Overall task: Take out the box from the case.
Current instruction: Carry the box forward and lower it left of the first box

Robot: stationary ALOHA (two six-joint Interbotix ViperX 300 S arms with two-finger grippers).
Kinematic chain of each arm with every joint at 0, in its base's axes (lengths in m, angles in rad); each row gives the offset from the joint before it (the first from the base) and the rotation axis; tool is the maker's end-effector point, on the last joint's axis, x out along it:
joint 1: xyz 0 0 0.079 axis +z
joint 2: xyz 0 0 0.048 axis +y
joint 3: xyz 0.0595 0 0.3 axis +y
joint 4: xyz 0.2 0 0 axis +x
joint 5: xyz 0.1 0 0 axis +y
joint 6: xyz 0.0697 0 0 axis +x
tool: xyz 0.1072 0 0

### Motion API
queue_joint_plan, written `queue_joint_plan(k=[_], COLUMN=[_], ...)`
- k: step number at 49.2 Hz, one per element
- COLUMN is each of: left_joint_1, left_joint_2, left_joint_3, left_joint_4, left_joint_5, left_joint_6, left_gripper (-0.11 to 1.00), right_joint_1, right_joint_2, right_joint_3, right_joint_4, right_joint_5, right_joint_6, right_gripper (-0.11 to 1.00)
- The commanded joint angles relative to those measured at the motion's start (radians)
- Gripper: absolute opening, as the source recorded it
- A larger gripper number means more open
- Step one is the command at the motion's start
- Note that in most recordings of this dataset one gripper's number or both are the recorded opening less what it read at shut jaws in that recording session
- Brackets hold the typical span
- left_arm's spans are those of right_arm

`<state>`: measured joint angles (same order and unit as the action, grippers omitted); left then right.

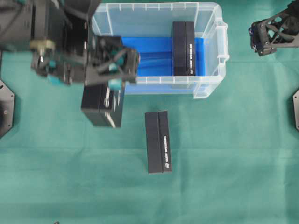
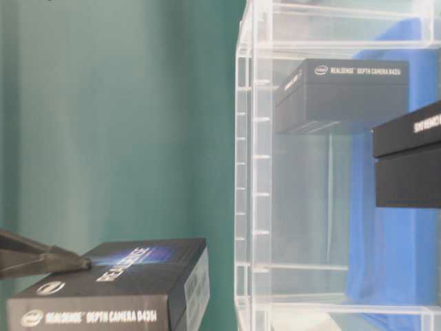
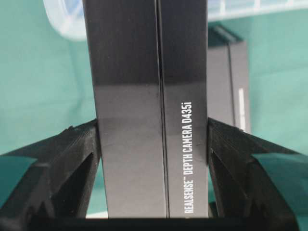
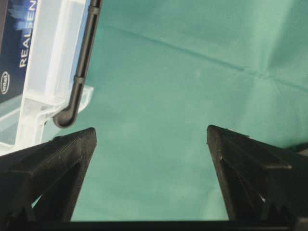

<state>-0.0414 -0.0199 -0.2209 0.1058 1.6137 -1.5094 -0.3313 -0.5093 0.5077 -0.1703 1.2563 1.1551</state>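
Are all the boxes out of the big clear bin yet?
Not yet. One box already lies on the green cloth outside the bin. The left gripper is holding a second box between its fingers, outside the bin's front wall. A third box is still inside. The right gripper waits open, holding nothing.

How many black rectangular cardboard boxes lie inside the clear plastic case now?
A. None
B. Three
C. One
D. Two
C: one black cardboard box lies inside the clear plastic case; another box lies on the green cloth, and the left gripper holds a third.
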Motion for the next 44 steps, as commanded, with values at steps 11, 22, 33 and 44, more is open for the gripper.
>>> queue_joint_plan(k=[11,22,33,44], left_joint_1=[-0.141,-0.227,-0.279,-0.279], left_joint_2=[-0.026,-0.021,-0.015,-0.017], left_joint_3=[-0.015,-0.020,-0.018,-0.014], left_joint_4=[0.014,0.026,0.026,0.058], left_joint_5=[-0.003,-0.003,0.006,0.023], left_joint_6=[-0.146,-0.256,-0.321,-0.321], left_gripper=[0.62,0.62,0.62,0.62], right_joint_1=[0.018,0.029,0.032,0.037], right_joint_2=[-0.009,-0.011,-0.009,-0.011], right_joint_3=[-0.009,-0.008,-0.008,-0.008], right_joint_4=[-0.003,-0.003,-0.003,-0.003], right_joint_5=[-0.005,-0.005,-0.005,-0.002], right_joint_6=[0.006,0.006,0.006,0.006], right_gripper=[0.94,0.94,0.94,0.94])
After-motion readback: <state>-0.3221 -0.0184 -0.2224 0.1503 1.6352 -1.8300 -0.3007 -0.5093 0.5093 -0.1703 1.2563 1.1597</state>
